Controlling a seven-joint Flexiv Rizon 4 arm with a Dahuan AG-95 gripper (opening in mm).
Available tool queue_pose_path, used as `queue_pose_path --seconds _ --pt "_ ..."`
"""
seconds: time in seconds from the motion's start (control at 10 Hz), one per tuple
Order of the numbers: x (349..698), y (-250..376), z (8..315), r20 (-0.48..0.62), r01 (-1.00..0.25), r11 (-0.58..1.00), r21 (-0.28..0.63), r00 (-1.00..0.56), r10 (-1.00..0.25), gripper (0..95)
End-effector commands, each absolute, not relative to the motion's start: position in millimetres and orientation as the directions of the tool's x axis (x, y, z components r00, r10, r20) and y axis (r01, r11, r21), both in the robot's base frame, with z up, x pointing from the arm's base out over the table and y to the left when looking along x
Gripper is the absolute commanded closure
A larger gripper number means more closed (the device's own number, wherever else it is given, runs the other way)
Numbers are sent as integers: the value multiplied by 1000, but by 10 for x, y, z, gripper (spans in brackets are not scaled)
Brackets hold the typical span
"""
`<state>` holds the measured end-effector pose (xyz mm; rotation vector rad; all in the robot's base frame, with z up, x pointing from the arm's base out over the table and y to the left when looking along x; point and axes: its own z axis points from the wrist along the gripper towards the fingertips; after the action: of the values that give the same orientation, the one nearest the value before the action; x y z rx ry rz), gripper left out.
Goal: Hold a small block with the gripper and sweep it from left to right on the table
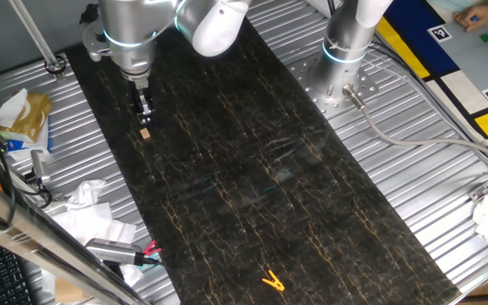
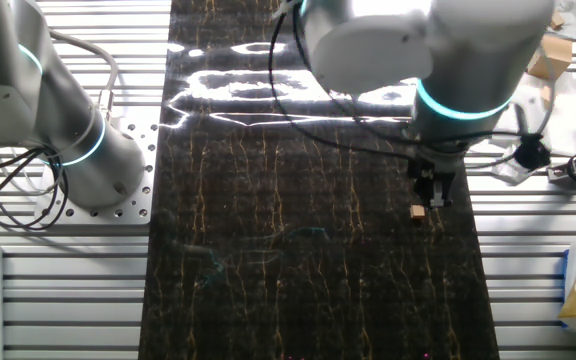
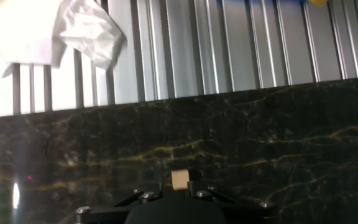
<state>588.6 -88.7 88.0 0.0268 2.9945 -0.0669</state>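
The small block (image 1: 145,132) is a tiny tan cube just beyond the tips of my black gripper (image 1: 145,117), lying on the dark veined table (image 1: 252,169) near its left end. From the opposite side the block (image 2: 418,211) lies beside the gripper's tips by the slab's right edge. In the hand view the block (image 3: 179,179) sits just beyond the two dark fingers, with my gripper (image 3: 179,182) not shut on it and the slab (image 3: 260,137) beneath.
A second silver arm (image 1: 350,38) stands on its base beside the slab. A yellow clip (image 1: 272,280) lies near the slab's near end. Crumpled white paper (image 1: 87,207) and clutter lie on the ribbed metal left of it.
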Motion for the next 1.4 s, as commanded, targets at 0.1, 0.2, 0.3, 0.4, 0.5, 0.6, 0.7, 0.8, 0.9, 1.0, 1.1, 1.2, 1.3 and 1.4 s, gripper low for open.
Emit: queue_pose_path --seconds 0.1,0.2,0.3,0.4,0.5,0.6,0.7,0.8,0.9,1.0,1.1,1.2,1.3,1.4 --pt "5900 -894 863 -141 18 999 -40 -990 13 570" --pt "5907 -902 846 -140 17 999 -40 -990 11 570" --pt "5914 -909 829 -136 15 999 -39 -991 10 570" --pt "5926 -921 800 -136 11 999 -38 -991 6 570" --pt "5937 -932 772 -136 10 999 -34 -991 5 570" --pt "5945 -940 752 -135 8 999 -31 -991 4 570" --pt "5953 -946 734 -136 8 1000 -30 -991 4 570" --pt "5958 -948 726 -137 8 1000 -29 -991 4 570" --pt "5963 -948 720 -137 9 1000 -29 -991 5 570" --pt "5975 -949 710 -137 10 1000 -29 -991 6 570" --pt "5985 -951 695 -138 11 1000 -28 -990 7 570" --pt "5993 -952 686 -138 10 1000 -26 -990 7 570" --pt "5998 -952 679 -138 10 1000 -26 -990 7 570" --pt "6004 -952 670 -138 10 1000 -26 -990 7 570"
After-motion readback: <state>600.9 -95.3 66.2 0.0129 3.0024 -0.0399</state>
